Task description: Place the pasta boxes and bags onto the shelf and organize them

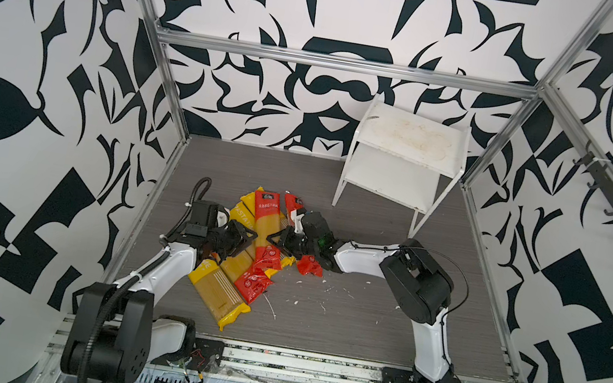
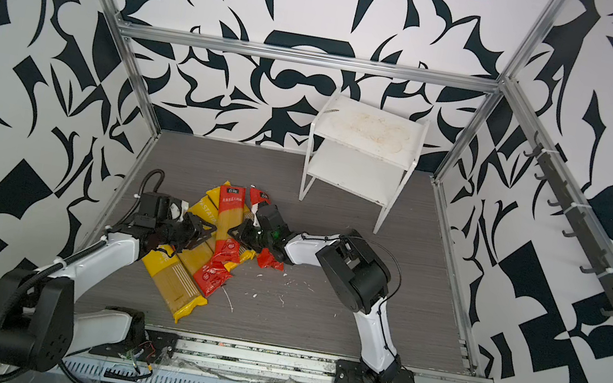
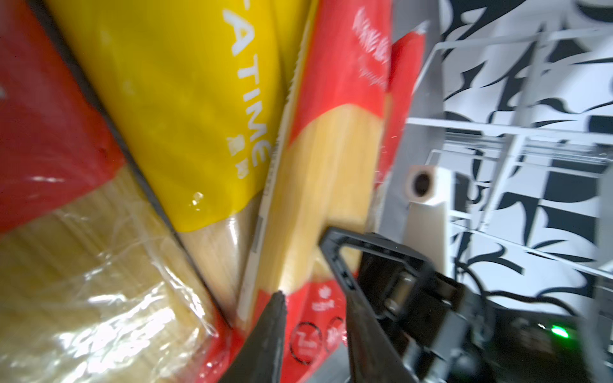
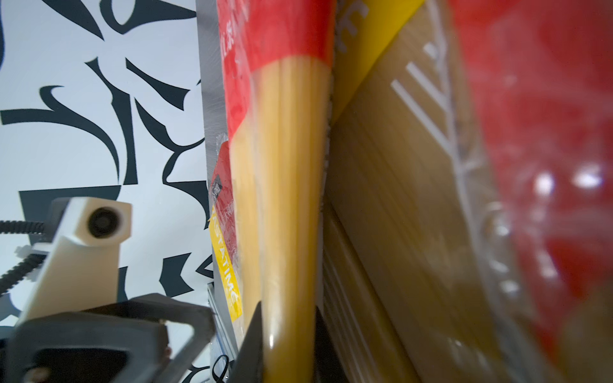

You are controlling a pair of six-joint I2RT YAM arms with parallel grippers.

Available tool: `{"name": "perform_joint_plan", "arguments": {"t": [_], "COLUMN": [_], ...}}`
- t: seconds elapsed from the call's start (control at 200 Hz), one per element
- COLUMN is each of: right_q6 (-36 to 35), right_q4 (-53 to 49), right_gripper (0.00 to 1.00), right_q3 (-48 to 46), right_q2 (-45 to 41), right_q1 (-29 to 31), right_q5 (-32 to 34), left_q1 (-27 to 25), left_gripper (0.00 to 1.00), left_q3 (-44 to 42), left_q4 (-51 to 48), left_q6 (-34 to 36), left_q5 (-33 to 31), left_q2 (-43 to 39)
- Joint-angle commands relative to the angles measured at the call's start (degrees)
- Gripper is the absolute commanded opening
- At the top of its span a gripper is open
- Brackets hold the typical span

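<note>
Several spaghetti packets lie piled left of the table's middle in both top views. A red-ended packet (image 1: 265, 223) (image 2: 228, 217) tops the pile. My right gripper (image 1: 275, 238) (image 2: 237, 231) (image 4: 288, 306) is shut on its clear middle (image 4: 285, 165) from the right. My left gripper (image 1: 246, 238) (image 2: 205, 232) (image 3: 302, 263) reaches in from the left, jaws a little apart, with that packet's red end (image 3: 315, 315) in the gap. A yellow-ended packet (image 1: 220, 292) (image 2: 175, 284) lies nearest the front. The white shelf (image 1: 404, 150) (image 2: 369, 131) stands empty at the back right.
Another red-ended packet (image 1: 253, 283) lies crumpled on the pile's front, and one (image 1: 309, 264) under my right wrist. White crumbs (image 1: 322, 288) dot the grey table. Metal frame posts (image 1: 171, 85) edge the table, and a rail (image 1: 309, 364) runs along the front.
</note>
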Motion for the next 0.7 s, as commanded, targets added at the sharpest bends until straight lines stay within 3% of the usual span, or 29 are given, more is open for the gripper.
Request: {"name": "perform_joint_plan", "arguments": {"t": [0.0, 0.175, 0.32, 0.465, 0.695], "right_q6": [1.9, 2.4, 2.6, 2.7, 2.1], "right_q4": [7.7, 9.4, 10.6, 11.7, 10.0], "right_gripper": [0.03, 0.01, 0.0, 0.0, 0.0], "right_q3": [-1.0, -2.1, -3.6, -5.3, -7.2], "right_q2": [-3.7, -6.7, -9.5, -12.4, -17.4], "right_q1": [0.8, 0.8, 0.8, 0.9, 1.4], "right_q5": [-2.0, -2.4, -2.4, -2.5, -2.7], "left_q1": [3.0, 6.5, 6.5, 6.0, 3.1], "left_gripper": [0.42, 0.6, 0.74, 0.83, 0.89], "left_q3": [1.7, -0.6, -2.3, -1.4, 0.6], "left_q4": [-1.9, 7.9, 15.0, 15.0, 10.7], "left_q6": [-0.5, -7.0, -11.1, -10.1, -5.5], "left_q5": [5.5, 12.2, 12.8, 12.4, 9.5], "left_q2": [-2.0, -1.9, -0.5, 0.6, 3.2]}}
